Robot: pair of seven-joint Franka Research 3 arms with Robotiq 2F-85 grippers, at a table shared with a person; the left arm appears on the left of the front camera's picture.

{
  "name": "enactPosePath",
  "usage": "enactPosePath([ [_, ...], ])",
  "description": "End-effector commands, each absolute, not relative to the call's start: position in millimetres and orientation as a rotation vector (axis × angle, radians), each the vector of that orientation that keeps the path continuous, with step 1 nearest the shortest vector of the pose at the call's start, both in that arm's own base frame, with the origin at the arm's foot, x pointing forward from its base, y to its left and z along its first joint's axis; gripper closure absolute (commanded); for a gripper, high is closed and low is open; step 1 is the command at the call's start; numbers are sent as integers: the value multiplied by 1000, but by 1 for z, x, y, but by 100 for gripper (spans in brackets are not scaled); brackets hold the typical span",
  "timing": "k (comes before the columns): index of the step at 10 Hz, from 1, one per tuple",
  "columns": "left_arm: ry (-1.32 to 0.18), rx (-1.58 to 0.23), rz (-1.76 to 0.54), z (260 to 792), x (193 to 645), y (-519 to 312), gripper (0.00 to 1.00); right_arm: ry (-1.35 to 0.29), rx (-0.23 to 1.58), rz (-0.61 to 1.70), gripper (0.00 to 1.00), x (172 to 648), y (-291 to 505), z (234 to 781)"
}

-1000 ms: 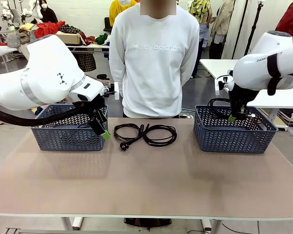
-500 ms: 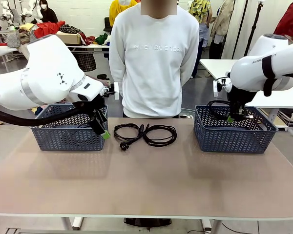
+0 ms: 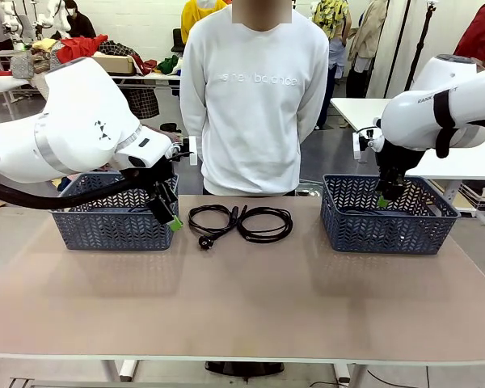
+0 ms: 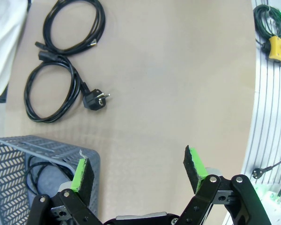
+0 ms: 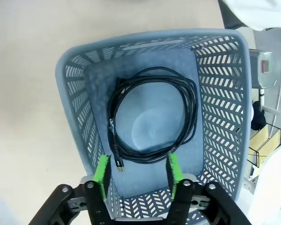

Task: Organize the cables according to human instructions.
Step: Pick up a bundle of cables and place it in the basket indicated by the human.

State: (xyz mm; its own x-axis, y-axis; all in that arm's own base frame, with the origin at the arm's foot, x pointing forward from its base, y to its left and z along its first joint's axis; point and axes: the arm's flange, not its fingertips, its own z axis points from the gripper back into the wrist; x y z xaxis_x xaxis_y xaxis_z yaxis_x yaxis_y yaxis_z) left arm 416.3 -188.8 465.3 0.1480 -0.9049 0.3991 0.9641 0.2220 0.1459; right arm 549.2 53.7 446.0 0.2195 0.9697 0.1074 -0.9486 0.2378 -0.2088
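Right tool [image 5: 137, 161] spread, "new balance" sweatshirt [image 3: 255, 129]

the person's white sweatshirt [image 3: 255, 121] reads "new balance" across the chest (faint, white on white); the right arm [image 3: 420, 121] bears the part-hidden letters "rank".

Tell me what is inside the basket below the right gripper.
One thin black cable, coiled in a loop, lies flat on the blue-grey plastic basket floor. Green-padded fingers of the right gripper cover the floor's near edge.
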Motion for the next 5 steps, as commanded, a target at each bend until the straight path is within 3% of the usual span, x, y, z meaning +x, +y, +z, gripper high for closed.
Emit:
enactPosePath([
  [1, -450, -156, -1350, 466, 415, -187, 0, -233, -94, 1335, 15, 555, 52, 451],
  [2, -450, -156, -1350, 466, 415, -187, 0, -227, -95, 1333, 13, 556, 53, 451],
  [3, -450, -156, -1350, 466, 415, -187, 0, -221, -92, 1334, 0, 555, 54, 451],
  [5, -450, -156, -1350, 466, 415, -187, 0, -209, -88, 1340, 0, 556, 56, 450],
])
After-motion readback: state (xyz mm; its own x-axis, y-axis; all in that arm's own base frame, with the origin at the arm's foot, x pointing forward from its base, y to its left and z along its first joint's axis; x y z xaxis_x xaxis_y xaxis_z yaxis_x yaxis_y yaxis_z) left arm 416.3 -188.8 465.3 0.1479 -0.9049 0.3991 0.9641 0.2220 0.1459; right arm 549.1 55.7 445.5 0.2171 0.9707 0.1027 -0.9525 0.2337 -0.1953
